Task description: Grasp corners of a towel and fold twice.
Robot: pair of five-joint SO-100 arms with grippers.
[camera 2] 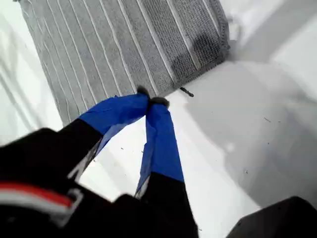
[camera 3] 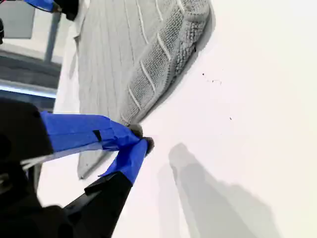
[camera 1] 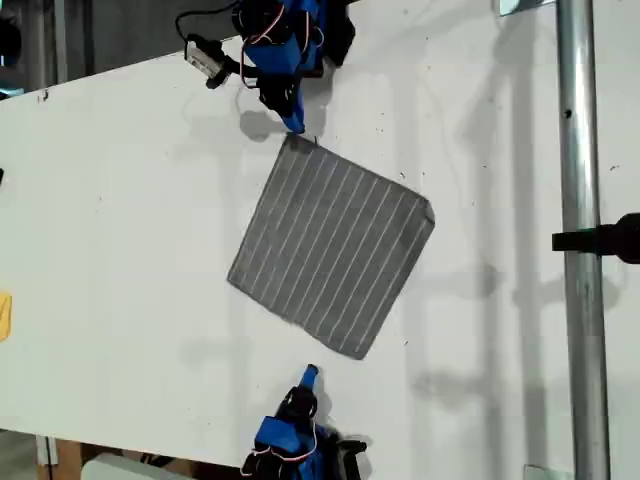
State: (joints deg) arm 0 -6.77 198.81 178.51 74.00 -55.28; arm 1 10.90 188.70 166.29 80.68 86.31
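Towel point(camera 1: 330, 245) lies flat and open in the exterior view, turned like a diamond on the white table point(camera 1: 120, 250). A metal pole point(camera 1: 580, 200) stands at the exterior view's right, with dark floor beyond the far table edge. My first gripper point(camera 1: 295, 125) reaches in from the top of that view, its tip just beside the top corner point(camera 1: 292, 142). My second gripper point(camera 1: 310, 374) comes up from the bottom, close to the bottom corner point(camera 1: 355, 350) but apart from it.

On to the first wrist view: the blue jaws of my first gripper point(camera 2: 151, 101) are pressed together, tips meeting and nothing pinched. They sit in front of the towel's point(camera 2: 124, 44) hemmed edge, and I cannot tell whether they touch the cloth. The top corner point(camera 2: 223, 44) lies off to one side on bare table point(camera 2: 237, 148).

Second wrist view now. My second gripper point(camera 3: 142, 138) is drawn narrow, its tips all but meeting right against the towel's point(camera 3: 114, 59) edge — no cloth visibly held. The towel's right corner point(camera 3: 198, 12) curls up thick, and my first gripper point(camera 3: 44, 4) shows far across the cloth.
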